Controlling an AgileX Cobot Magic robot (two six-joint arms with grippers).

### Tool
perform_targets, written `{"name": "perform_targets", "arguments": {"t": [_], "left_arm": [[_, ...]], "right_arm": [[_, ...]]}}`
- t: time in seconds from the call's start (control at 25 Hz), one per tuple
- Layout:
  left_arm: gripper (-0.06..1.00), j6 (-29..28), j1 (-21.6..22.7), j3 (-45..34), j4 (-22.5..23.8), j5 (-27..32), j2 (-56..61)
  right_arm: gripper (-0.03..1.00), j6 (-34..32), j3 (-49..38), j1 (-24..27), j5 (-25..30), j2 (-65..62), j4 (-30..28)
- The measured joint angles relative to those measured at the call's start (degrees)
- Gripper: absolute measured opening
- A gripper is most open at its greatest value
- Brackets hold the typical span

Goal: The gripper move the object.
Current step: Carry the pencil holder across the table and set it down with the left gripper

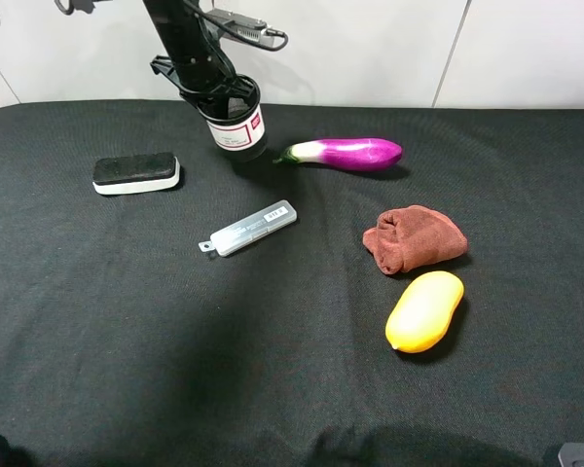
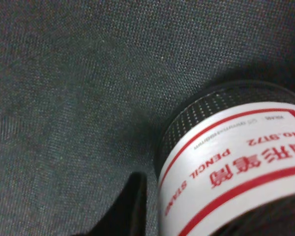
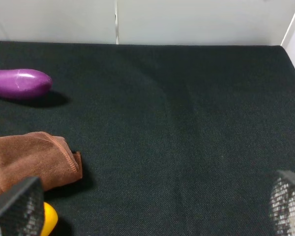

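Note:
The black wire-mesh pen cup with its white, red-bordered label is held at the back of the black table, slightly tilted, just left of the eggplant. My left gripper comes down from above and is shut on the cup's top rim. In the left wrist view the cup fills the frame's lower right close up, with one dark finger beside its wall. My right gripper is open and empty, high over the table's right part, away from the cup.
A purple eggplant lies right of the cup. A black-and-white eraser block lies to the left, a grey flat case in front. A brown cloth and a yellow mango sit at the right.

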State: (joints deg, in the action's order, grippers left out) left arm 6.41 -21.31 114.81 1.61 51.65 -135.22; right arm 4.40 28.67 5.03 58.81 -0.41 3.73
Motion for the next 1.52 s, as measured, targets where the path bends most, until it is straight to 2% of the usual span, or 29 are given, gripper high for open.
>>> {"name": "perform_targets", "arguments": {"t": [0.28,1.52], "left_arm": [[0.18,0.00,0.00,0.00,-0.17,-1.60,-0.36],[0.18,0.00,0.00,0.00,-1.61,-2.04,-2.38]], "right_arm": [[0.69,0.00,0.00,0.00,0.00,0.00,0.00],[0.69,0.00,0.00,0.00,0.00,0.00,0.00]]}}
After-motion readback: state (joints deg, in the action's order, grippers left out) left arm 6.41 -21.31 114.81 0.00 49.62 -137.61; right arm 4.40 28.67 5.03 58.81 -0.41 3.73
